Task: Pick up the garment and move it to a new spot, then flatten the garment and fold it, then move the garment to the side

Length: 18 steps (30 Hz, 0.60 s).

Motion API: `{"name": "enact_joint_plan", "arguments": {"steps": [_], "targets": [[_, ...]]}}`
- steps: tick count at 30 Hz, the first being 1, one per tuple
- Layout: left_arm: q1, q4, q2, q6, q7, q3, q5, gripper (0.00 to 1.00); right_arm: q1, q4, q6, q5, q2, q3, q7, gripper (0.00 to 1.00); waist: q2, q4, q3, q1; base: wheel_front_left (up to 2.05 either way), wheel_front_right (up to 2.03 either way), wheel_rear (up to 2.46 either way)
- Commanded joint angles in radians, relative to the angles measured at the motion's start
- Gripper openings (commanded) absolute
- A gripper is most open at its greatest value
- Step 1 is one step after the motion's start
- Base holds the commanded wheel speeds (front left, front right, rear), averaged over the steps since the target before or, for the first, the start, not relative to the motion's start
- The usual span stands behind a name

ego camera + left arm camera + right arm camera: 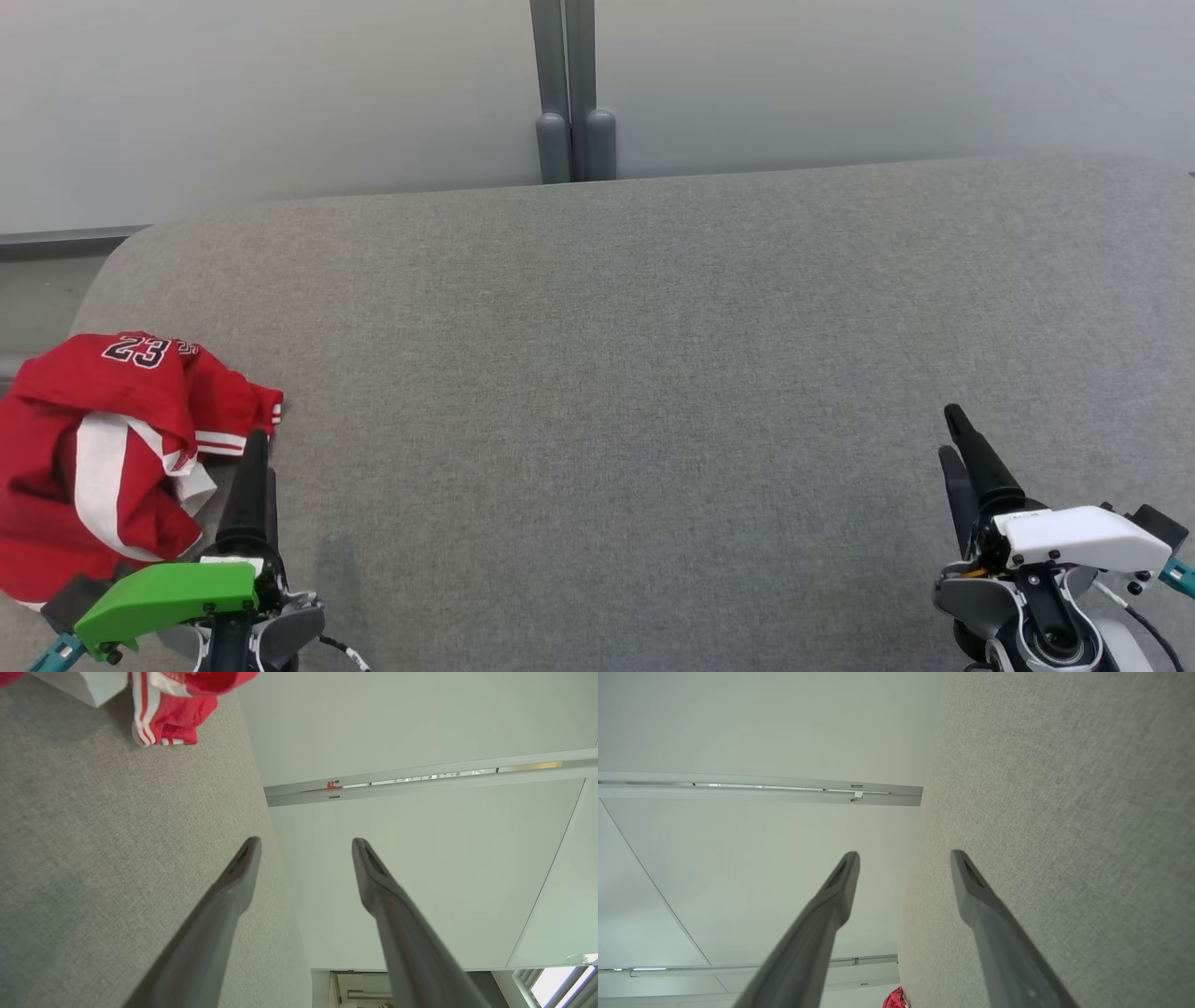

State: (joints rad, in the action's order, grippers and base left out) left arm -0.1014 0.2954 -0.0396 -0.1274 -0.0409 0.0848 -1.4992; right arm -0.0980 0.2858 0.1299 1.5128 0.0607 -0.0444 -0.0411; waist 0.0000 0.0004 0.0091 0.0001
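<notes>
**Head view.** The crumpled red sports jersey with white stripes and a black "23" (103,448) lies in a heap at the 8 o'clock corner of the grey woven upholstered surface (607,373). Its long axis runs roughly from 12 to 6 o'clock. The left gripper (260,457), under its green cover, sits just beside the heap's right edge. The bulk of the cloth lies at about 9 to 10 o'clock from the fingertips, and the striped hem sits just past them at 12 o'clock. The right gripper (952,434), under its white cover, is well apart at the 4 o'clock corner, with the jersey far off at its 9 o'clock.

**Left wrist view.** The left gripper (306,842) is released, with its two dark fingers spread and nothing between them. The jersey (173,714) shows at 11 o'clock, resting on the surface (117,835) and clear of both fingers.

**Right wrist view.** The right gripper (903,855) is likewise released and holds nothing, its fingers spread over the surface (1064,812). A small scrap of the jersey (894,998) shows far off at 6 o'clock.

The pick-up looks not yet begun. The left arm is plainly the nearer one, and a short swing toward 10 o'clock would likely put its fingers over the cloth. The right arm would have to cross nearly the whole surface.
</notes>
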Motion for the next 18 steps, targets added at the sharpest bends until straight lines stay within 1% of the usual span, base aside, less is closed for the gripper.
{"name": "enact_joint_plan", "arguments": {"steps": [1, 8, 18], "targets": [[-0.030, -0.011, -0.006, -0.002, 0.012, -0.001, 0.038, 1.00, -0.037, -0.011, 0.000, -0.034, 0.011, 0.005, 0.013, 1.00, 0.0000, 0.000, 0.001, 0.0000, 0.00, 0.00, 0.00], [-0.036, -0.005, -0.006, -0.002, 0.041, 0.000, 0.164, 1.00, -0.049, -0.011, 0.000, -0.152, 0.010, 0.013, 0.042, 1.00, 0.0000, 0.000, 0.003, 0.0000, 0.00, 0.00, 0.00], [-0.041, -0.003, -0.007, -0.002, 0.080, -0.005, 0.359, 1.00, -0.058, -0.014, 0.001, -0.357, 0.002, 0.014, 0.080, 1.00, 0.0000, -0.002, 0.004, 0.0000, 0.00, 0.00, 0.00]]}}
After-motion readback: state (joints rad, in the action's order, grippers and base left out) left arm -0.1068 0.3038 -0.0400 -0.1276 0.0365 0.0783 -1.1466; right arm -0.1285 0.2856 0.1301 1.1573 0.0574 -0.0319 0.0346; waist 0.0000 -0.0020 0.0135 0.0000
